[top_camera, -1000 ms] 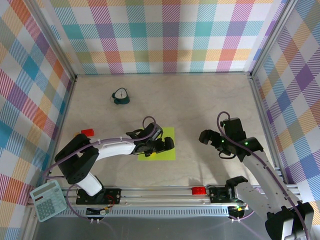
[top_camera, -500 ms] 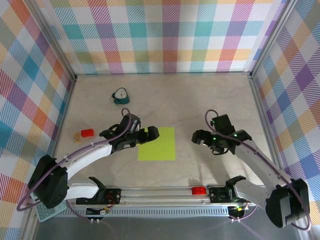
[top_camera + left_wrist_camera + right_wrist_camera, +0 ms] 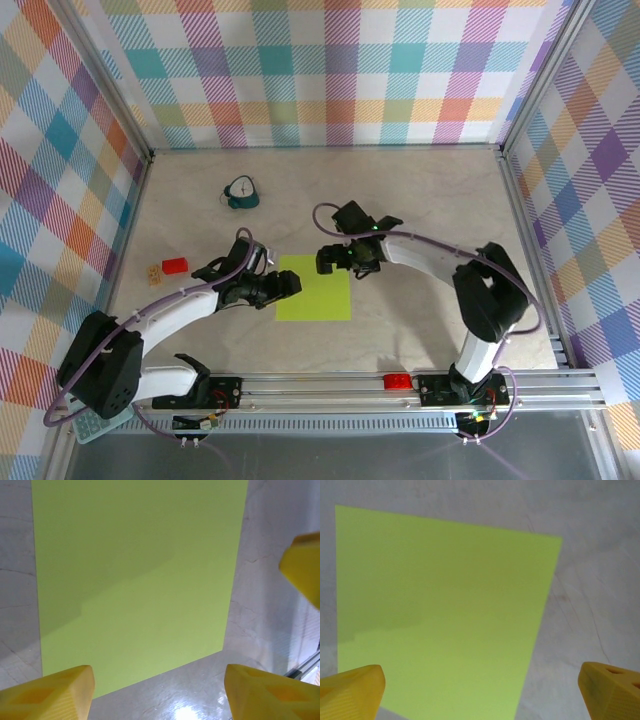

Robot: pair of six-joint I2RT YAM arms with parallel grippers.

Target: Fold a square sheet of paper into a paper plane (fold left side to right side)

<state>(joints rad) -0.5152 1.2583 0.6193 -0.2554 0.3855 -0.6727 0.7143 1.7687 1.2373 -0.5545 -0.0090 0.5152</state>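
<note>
Table (image 3: 420, 200) holds square sheet of paper (image 3: 320, 295).

**Edges, Corners and Small Things Out of Sight**

In the left wrist view, the square sheet of paper (image 3: 135, 580) runs off the top. The fingers (image 3: 50, 695) of the left gripper (image 3: 156, 680) are cropped at the bottom. A yellow piece (image 3: 302, 565) cut by the right edge is a finger of the right gripper.

In the right wrist view, the sheet runs off the bottom, and the right gripper (image 3: 481, 680) shows only its fingertips.

From above, both grippers cover parts of the sheet. A tan scrap (image 3: 153, 272) is too small to tell, and the calculator (image 3: 88, 428) lies mostly under the left arm (image 3: 170, 300).
</note>
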